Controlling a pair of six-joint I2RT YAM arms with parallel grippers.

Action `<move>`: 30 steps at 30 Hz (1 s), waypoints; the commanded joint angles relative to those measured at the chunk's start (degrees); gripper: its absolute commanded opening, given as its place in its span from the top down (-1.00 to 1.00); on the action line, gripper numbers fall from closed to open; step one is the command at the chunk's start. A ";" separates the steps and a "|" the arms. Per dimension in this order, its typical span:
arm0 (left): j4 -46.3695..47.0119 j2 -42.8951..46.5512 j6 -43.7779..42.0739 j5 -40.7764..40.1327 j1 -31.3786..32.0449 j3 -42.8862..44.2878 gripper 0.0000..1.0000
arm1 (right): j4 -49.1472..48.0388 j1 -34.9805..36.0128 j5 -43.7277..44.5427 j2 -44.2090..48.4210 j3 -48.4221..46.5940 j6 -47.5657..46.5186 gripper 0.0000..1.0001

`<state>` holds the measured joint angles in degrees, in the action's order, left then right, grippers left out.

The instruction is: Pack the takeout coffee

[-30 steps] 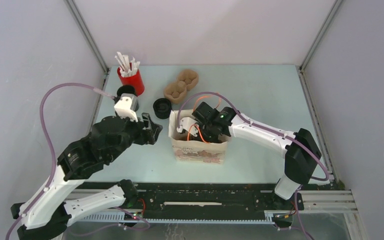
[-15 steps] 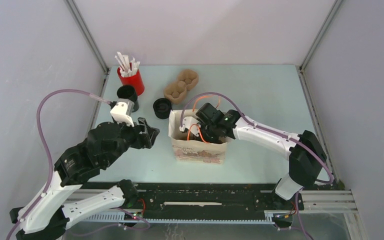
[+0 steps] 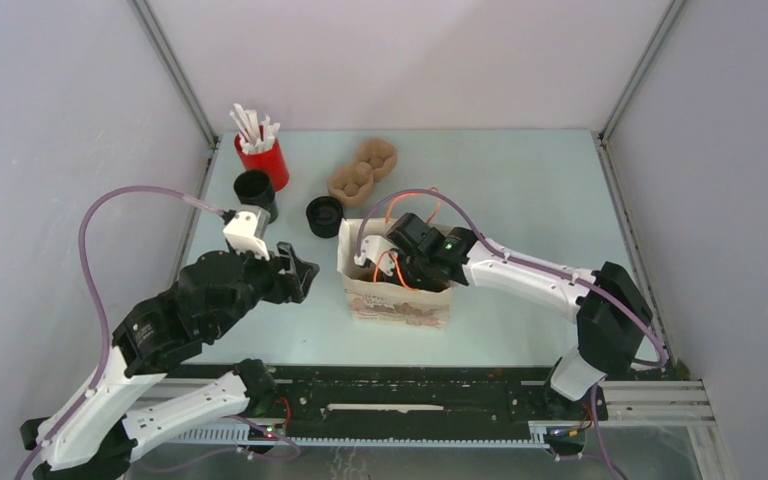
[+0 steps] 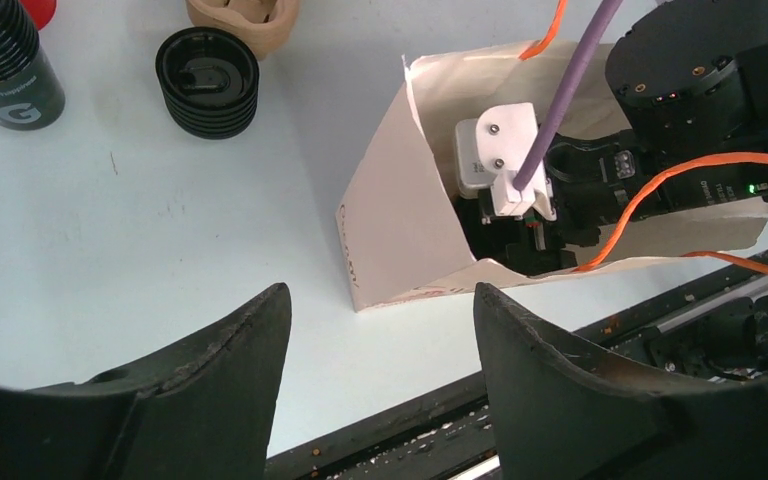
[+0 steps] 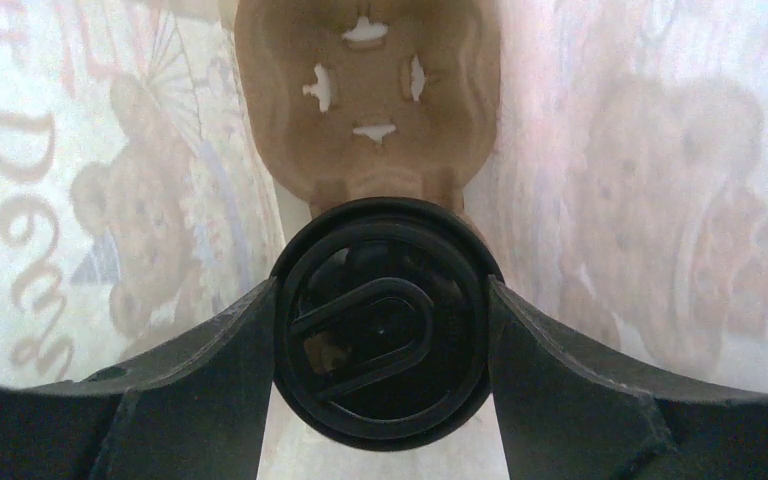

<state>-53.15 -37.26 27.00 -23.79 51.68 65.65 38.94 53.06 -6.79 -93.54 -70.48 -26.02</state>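
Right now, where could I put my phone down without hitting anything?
Bare: the far right of the table, from carrier to wall, and the strip between bag and rail. Crowded: far left, around the red cup, black cup and squat piece; the bag holds the right gripper and coffee.

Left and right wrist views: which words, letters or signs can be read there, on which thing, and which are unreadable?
"G", white, on the black ribbed cup.
Small white line above that G: too small to read.
Red script on the paper bag, near its corner: blurred, unreadable.
Large letters beside printed bears, showing through the bag wall: no whole word readable.
Lid of the takeout coffee: no text.
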 commanded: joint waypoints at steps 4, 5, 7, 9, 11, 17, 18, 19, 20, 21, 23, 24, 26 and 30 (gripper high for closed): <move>1.73 1.69 1.65 1.34 -0.24 -2.81 -0.42 | 10.09 0.72 2.82 -11.31 6.99 1.93 0.40; 1.73 1.88 1.87 1.64 -0.21 -3.03 -0.42 | 10.21 0.93 2.85 -11.20 6.75 1.98 0.41; 1.73 2.37 2.16 2.25 -0.24 -3.16 -0.42 | 11.68 0.79 2.75 -9.64 5.63 2.55 0.40; 1.83 2.45 2.26 2.47 -0.26 -3.16 -0.42 | 13.32 0.36 3.26 -7.08 4.09 2.85 0.38; 2.26 2.23 2.11 2.73 -0.21 -3.08 -0.42 | 14.14 -0.37 2.55 -4.31 2.96 2.64 0.36; 5.49 0.47 2.23 5.24 -0.23 -3.60 -0.43 | 10.41 -2.39 -1.98 0.66 3.50 1.89 0.38; 6.10 -0.04 2.37 5.99 -0.19 -3.67 -0.46 | 9.36 -2.67 -2.82 1.24 3.69 1.86 0.38; 6.66 -0.64 2.53 6.86 -0.20 -3.68 -0.51 | 8.46 -2.77 -3.18 1.75 3.95 1.85 0.37; 7.28 -1.12 2.80 7.51 -0.26 -3.79 -0.55 | 7.69 -2.78 -3.16 2.21 4.14 1.97 0.35; 8.09 -1.61 3.17 8.21 -0.23 -3.84 -0.60 | 7.10 -2.81 -3.07 2.57 4.20 2.09 0.33; 9.65 -2.70 4.20 9.35 -0.21 -3.55 -0.64 | 5.96 -2.78 -2.90 3.57 4.21 2.43 0.32; 10.48 -3.37 4.77 9.91 -0.26 -3.21 -0.65 | 5.30 -2.78 -2.93 4.11 4.19 2.81 0.31; 12.12 -4.88 5.68 11.05 -0.33 -1.90 -0.65 | 4.08 -2.70 -3.28 5.34 4.16 3.73 0.30; 14.88 -9.76 5.26 12.54 -0.33 0.59 -0.57 | 0.95 -1.79 -3.24 8.36 4.13 6.64 0.31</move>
<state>-43.64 -43.38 31.48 -14.02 51.62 63.11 41.10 50.68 -9.13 -89.32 -66.81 -23.53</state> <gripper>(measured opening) 0.813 0.755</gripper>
